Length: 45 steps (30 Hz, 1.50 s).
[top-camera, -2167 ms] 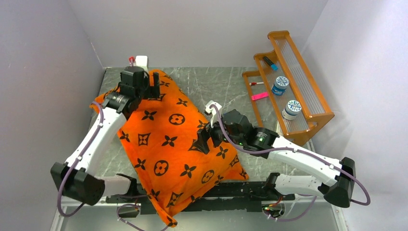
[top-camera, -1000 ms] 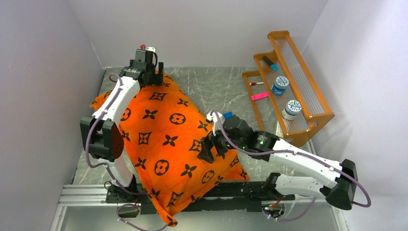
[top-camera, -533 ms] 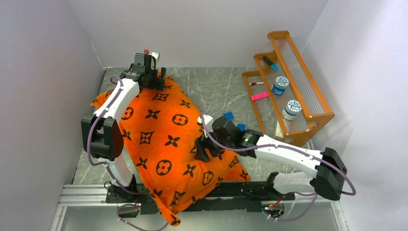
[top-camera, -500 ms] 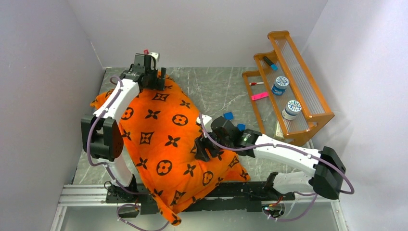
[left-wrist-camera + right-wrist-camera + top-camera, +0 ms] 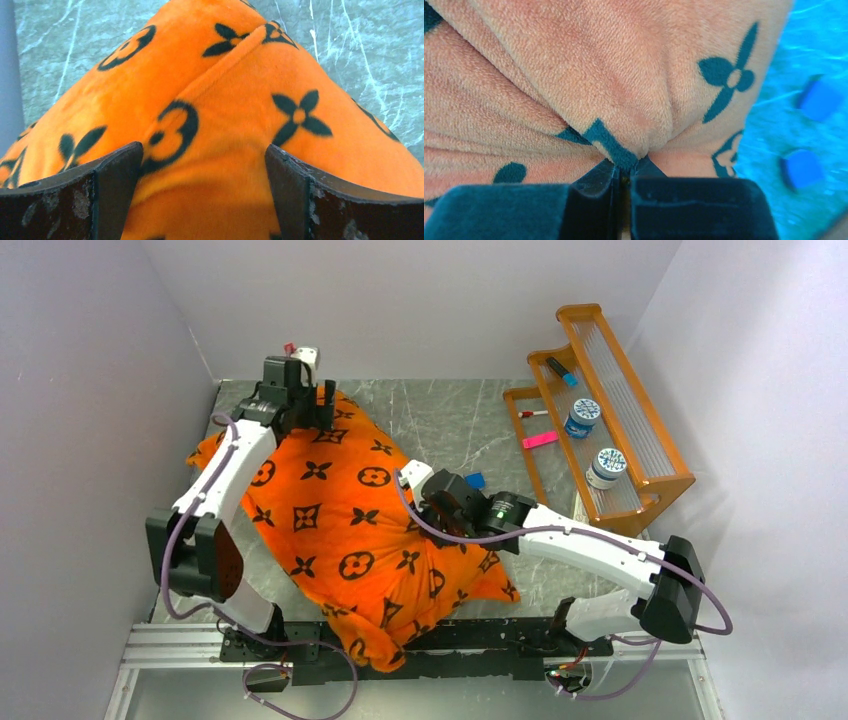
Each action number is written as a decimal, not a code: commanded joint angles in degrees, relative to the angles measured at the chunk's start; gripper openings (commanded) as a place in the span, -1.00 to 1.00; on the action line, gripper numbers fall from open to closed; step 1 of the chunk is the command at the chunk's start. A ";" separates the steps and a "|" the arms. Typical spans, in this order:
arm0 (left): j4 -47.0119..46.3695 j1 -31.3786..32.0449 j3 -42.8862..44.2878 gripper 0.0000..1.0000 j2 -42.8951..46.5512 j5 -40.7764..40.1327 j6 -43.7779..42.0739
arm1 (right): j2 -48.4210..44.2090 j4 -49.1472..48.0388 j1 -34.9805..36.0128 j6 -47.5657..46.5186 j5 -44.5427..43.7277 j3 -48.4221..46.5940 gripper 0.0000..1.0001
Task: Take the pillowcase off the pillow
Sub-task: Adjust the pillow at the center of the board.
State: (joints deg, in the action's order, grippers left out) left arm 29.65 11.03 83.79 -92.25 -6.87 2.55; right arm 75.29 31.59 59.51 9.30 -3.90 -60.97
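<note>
The orange pillowcase with dark brown motifs lies bulging on the grey marble table; the pillow is hidden inside it. My left gripper stands open over the cover's far corner, its fingers straddling a ridge of orange fabric without pinching it. My right gripper is at the cover's right side. In the right wrist view its jaws are shut on a small pinched fold of the pillowcase, and the cloth puckers into them.
An orange wooden rack stands at the right, holding two jars, a marker and a pink item. A small blue block lies on the table beside my right wrist. Grey walls close in on the left and at the back.
My right gripper has shut on a fold of the pillowcase and moved lower, bunching the fabric. The cover's near end has drawn up. My left arm shifted slightly lower.
</note>
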 commanded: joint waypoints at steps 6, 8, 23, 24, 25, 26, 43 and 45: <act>3.80 -3.92 -1.56 0.94 12.90 0.44 3.43 | -2.36 -8.40 -1.57 -13.00 -23.85 -6.50 -1.00; 4.27 -4.43 -0.73 0.94 13.44 1.17 4.00 | -3.32 -9.20 -1.61 -13.69 -22.59 -5.47 -1.00; 8.81 -8.04 11.12 0.94 -2.24 6.42 6.83 | -11.89 -17.54 -1.37 -6.48 -6.83 10.54 -1.00; 9.47 -8.02 12.54 0.94 -3.71 6.78 6.74 | -11.77 -18.06 -1.25 -6.35 -6.33 10.98 -1.00; 10.31 -8.04 13.93 0.94 -5.06 7.51 6.46 | -11.70 -18.52 -1.09 -6.19 -6.10 11.42 -1.00; 11.34 -7.98 15.37 0.94 -6.37 8.17 6.11 | -11.63 -18.89 -1.02 -6.14 -5.97 11.79 -1.00; 7.42 -8.21 -2.01 0.56 -9.84 18.12 4.61 | -10.64 -21.33 -0.56 -6.99 -7.27 12.79 -1.00; 6.47 -8.21 -3.27 0.31 -8.05 17.93 4.83 | -10.08 -21.03 -0.57 -7.16 -8.86 11.46 -1.00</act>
State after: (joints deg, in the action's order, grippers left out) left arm 30.09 2.13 85.47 -100.33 5.13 7.68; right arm 63.92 14.44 58.54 1.91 -11.46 -47.51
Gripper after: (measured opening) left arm 0.760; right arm 0.043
